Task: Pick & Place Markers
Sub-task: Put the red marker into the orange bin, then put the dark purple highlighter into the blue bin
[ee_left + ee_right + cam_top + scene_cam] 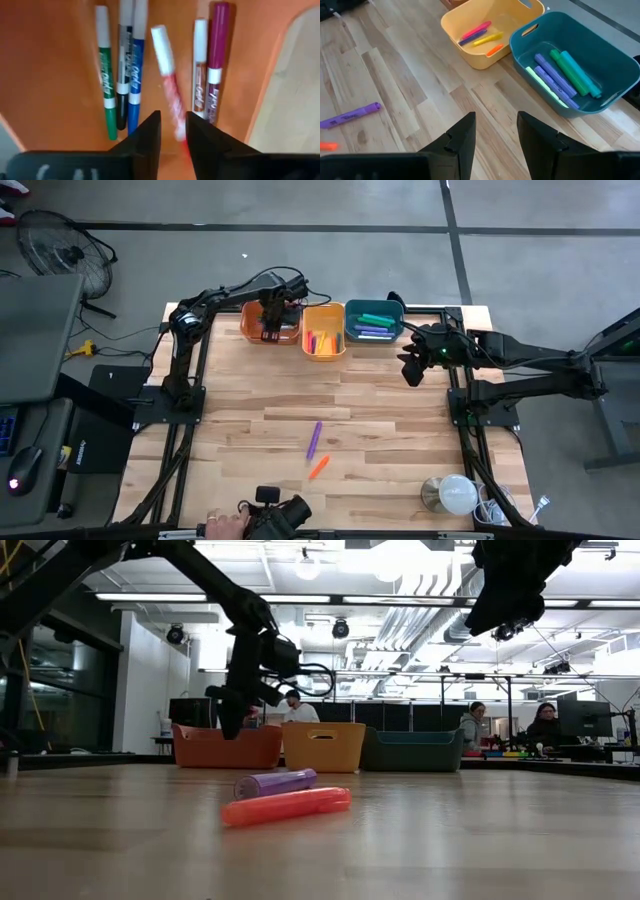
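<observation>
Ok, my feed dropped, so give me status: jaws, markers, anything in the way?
Left gripper over orange bin, jaws parted, red marker dropping. Right gripper open, empty, hovering beside teal bin. Purple marker, orange marker on table, unobstructed.

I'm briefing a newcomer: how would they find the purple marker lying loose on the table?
Start at the wooden table, then look at its open middle, well in front of the three bins. The purple marker lies there beside an orange marker; the purple one is longer and nearer the bins.
</observation>
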You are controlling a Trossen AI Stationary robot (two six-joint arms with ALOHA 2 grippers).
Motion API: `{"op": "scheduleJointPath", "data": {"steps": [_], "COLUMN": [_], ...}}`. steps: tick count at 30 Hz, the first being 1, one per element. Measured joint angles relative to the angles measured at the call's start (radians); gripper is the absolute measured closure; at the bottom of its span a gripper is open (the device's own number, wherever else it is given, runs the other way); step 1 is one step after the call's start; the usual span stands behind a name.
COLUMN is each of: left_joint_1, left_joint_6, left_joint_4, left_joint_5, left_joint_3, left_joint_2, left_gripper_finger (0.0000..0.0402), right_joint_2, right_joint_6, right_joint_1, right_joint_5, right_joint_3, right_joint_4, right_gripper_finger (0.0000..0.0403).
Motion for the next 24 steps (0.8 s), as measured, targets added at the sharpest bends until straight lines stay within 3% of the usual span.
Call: {"op": "scheduleJointPath", "data": {"steps": [7,15,24], "left_joint_1": [-0.027,-0.086,-0.101], "left_joint_6": [-0.048,-0.163,-0.484], "left_joint_4": [-0.010,-0.041,-0.215], "left_joint_5": [-0.027,-0.173,-0.114], "left_joint_3": [0.000,0.000,0.051], "left_joint_2": [0.000,-0.002,-0.054], "left_gripper_finger": [0.0294,0.0292,0.0291], "right_joint_2": [0.000,0.000,0.000], "right_joint_6": [-0.017,-0.037,-0.061], "right_joint_1": [0.000,0.000,0.000], "right_joint_5": [0.000,-0.007,-0.034], "right_joint_3": [0.000,0.000,0.000], "right_joint_4": [-0.001,-0.001,-0.006], "right_gripper_finger": [0.0269,0.0269,0.0269]}}
